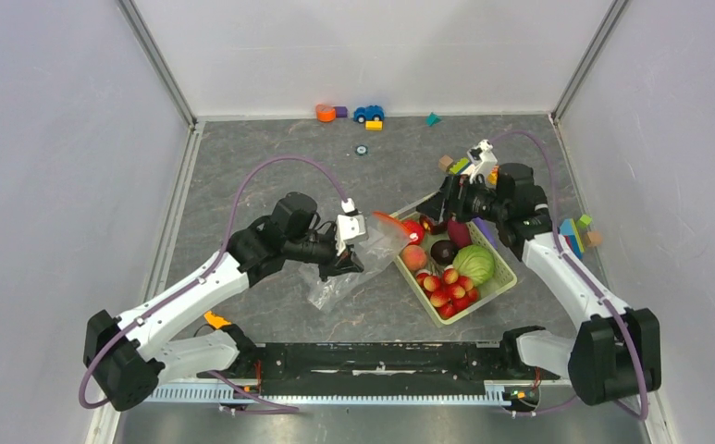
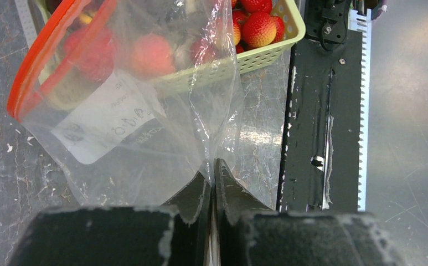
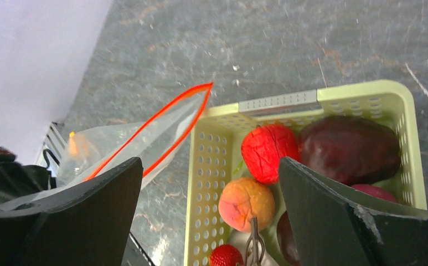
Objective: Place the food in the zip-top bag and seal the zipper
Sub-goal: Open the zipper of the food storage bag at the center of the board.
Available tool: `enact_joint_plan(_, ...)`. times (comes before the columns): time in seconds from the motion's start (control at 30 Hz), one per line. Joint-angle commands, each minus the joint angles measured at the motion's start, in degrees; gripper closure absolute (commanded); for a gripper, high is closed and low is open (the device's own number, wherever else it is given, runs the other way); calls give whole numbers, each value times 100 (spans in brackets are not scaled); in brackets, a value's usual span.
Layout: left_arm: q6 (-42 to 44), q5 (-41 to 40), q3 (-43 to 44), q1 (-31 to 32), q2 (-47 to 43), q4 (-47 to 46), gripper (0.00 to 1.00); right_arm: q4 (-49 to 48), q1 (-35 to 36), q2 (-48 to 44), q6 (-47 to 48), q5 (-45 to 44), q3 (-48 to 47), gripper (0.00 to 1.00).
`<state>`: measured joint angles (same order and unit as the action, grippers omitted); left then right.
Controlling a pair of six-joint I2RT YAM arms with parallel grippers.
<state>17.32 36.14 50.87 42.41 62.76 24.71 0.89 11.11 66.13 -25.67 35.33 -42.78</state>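
A clear, crinkly zip-top bag (image 2: 117, 111) slumps just beside the pale green plastic basket (image 3: 203, 183) on the grey marbled counter (image 1: 270, 166), its red-orange zipper strip (image 2: 31, 58) gaping toward the basket's far corner. The left hand (image 2: 211, 166), pressed together, pinches a fold of the bag's film. The right hand (image 3: 209, 166), spread wide and empty, hovers over the red toy strawberry (image 3: 267, 152) and dark plum (image 3: 347, 149) at the basket's far end. All the food seemingly sits in the basket. A clean pick likely means straddling the strawberry alone, then lifting clear of the rim.
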Motion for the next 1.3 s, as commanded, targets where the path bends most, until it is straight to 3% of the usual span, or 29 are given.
enact_joint_plan(0.0,406,9,-113,207,-368,-196,92,1269,292,450,316,-365,-773,2)
enact_joint_plan(0.57,624,-246,-382,294,-751,-307,93,1763,1490,1189,280,270,-1168,1)
enact_joint_plan(0.63,636,-263,-439,294,-821,-386,93,1750,1634,1232,236,298,-1099,6)
enact_joint_plan(0.77,625,-259,-524,294,-900,-499,93,1337,1812,1171,13,416,-904,23)
enact_joint_plan(1.1,274,-268,-752,294,-1192,-796,91,438,1930,794,-463,637,-891,100)
enact_joint_plan(1.13,218,-272,-778,294,-1238,-836,89,418,1931,737,-396,566,-947,100)
enact_joint_plan(1.17,159,-293,-805,294,-1290,-872,83,403,1929,678,-304,488,-972,100)
enact_joint_plan(1.23,-123,-433,-874,294,-1405,-1008,51,395,1932,571,-76,316,-1029,100)
enact_joint_plan(1.27,-253,-530,-907,293,-1472,-1085,23,386,1934,520,22,227,-1039,100)
